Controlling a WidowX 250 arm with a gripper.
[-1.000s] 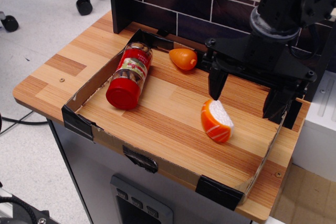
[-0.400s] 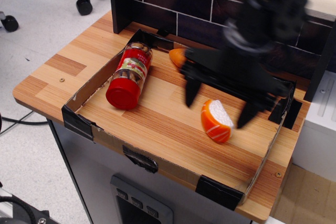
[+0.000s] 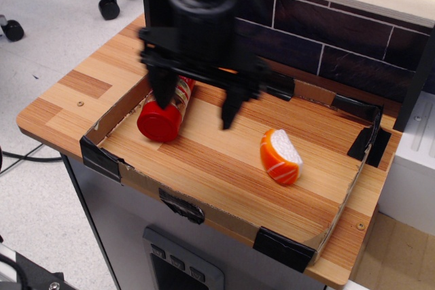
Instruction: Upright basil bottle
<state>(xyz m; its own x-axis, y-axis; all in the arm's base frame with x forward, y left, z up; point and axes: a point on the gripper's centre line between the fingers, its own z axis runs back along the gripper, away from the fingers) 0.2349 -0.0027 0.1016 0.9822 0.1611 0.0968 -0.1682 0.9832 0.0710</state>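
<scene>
The basil bottle lies on its side at the left of the cardboard tray, its red cap toward the front. Only the cap and a strip of the red-and-white label show past the arm. My gripper is open and hangs above the bottle's body, its left finger over the jar and its right finger over bare wood to the right. The fingers hold nothing. The gripper is blurred by motion.
An orange-and-white sushi piece lies right of centre in the tray. A dark brick-pattern wall stands behind the tray. The small orange toy is hidden behind the arm. The wooden tabletop extends left of the tray.
My gripper has swept left across the tray, from over the sushi piece to over the lying basil bottle. The bottle and the sushi piece have not moved.
</scene>
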